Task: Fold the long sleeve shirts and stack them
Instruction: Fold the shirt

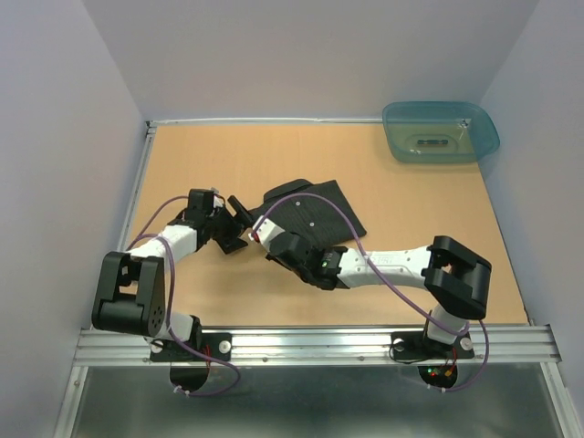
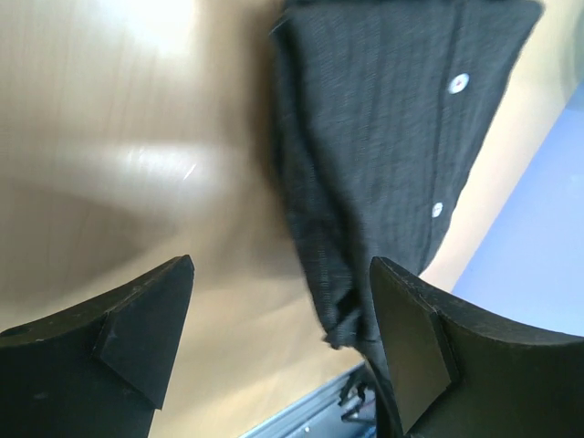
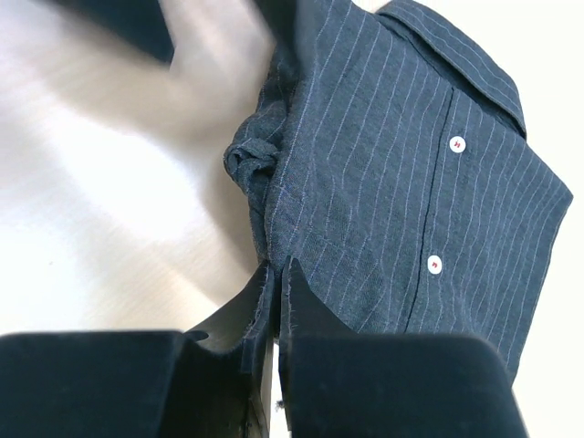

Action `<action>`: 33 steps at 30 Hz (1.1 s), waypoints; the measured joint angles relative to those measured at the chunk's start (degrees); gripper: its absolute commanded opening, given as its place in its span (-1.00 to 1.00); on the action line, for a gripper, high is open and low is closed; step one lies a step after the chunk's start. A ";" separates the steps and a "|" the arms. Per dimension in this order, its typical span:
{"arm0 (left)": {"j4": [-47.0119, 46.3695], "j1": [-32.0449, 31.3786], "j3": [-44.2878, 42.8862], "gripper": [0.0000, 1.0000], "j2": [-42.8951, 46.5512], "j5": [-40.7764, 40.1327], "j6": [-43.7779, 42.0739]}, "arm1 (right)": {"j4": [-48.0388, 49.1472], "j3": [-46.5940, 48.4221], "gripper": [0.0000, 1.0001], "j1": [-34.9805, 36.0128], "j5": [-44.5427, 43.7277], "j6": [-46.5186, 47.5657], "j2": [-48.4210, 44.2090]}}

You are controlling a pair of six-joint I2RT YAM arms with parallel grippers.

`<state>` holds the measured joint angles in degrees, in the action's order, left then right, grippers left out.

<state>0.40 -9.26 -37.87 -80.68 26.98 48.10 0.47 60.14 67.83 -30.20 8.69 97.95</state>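
We count one black shirt [image 1: 315,211], one teal tub [image 1: 398,130], two grippers.
The black shirt lies folded, pinstriped, two white buttons [image 3: 457,143] showing; left gripper [image 2: 283,274] stands wide apart, right gripper [image 3: 278,274] pinches its edge.

One black pinstriped shirt [image 1: 315,212], one teal tub [image 1: 440,132] and one wooden table [image 1: 228,155] make up the scene. Two robot arms, the left arm [image 1: 169,242] and the right arm [image 1: 392,263], carry one gripper each, the left gripper [image 1: 239,222] and the right gripper [image 1: 260,231], with two fingers [image 2: 137,328] apiece. Two pale buttons [image 3: 457,143] show on the shirt. There are two purple cables [image 1: 151,219], one per arm.
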 measured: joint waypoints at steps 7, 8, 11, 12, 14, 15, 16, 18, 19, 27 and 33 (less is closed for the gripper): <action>-7.15 -0.02 3.69 0.82 -2.58 3.76 5.01 | 0.02 0.00 -0.99 -0.02 1.57 -1.60 -0.79; -8.15 -0.07 3.78 0.82 -2.95 4.28 5.70 | 0.00 0.00 -0.99 -0.02 1.77 -1.70 -0.79; -11.45 -0.42 3.78 0.82 -3.69 5.40 7.58 | 0.02 0.00 -0.99 -0.02 2.19 -2.29 -0.79; -12.39 -0.68 3.78 0.82 -3.67 5.62 8.11 | 0.00 0.00 -0.99 -0.02 2.27 -2.47 -0.79; -14.51 -1.20 3.78 0.82 -3.50 5.92 9.09 | 0.02 0.00 -0.99 -0.02 2.45 -2.71 -0.79; -15.08 -1.31 3.78 0.82 -3.26 5.95 9.53 | 0.02 0.00 -0.99 -0.02 2.47 -2.75 -0.79; -15.52 -1.53 3.78 0.82 -2.91 5.95 9.73 | 0.02 0.00 -0.99 -0.02 2.60 -2.84 -0.79; -17.31 -1.62 4.57 0.82 -1.95 5.92 10.51 | 0.02 0.00 -0.99 -0.02 2.67 -2.99 -0.79; -18.25 -1.62 5.53 0.82 -0.92 5.86 11.13 | 0.02 0.00 -0.99 -0.02 2.69 -3.02 -0.79; -22.91 -3.30 8.39 0.82 -1.84 4.94 13.53 | 0.02 0.00 -0.99 -0.02 3.21 -3.19 -0.79; -25.77 -6.25 8.39 0.82 -5.84 3.58 14.99 | 0.02 0.00 -0.99 -0.02 3.28 -3.48 -0.79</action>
<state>-25.36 -15.51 -29.47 -86.52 30.57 63.09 0.49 60.14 67.81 -26.92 5.21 97.17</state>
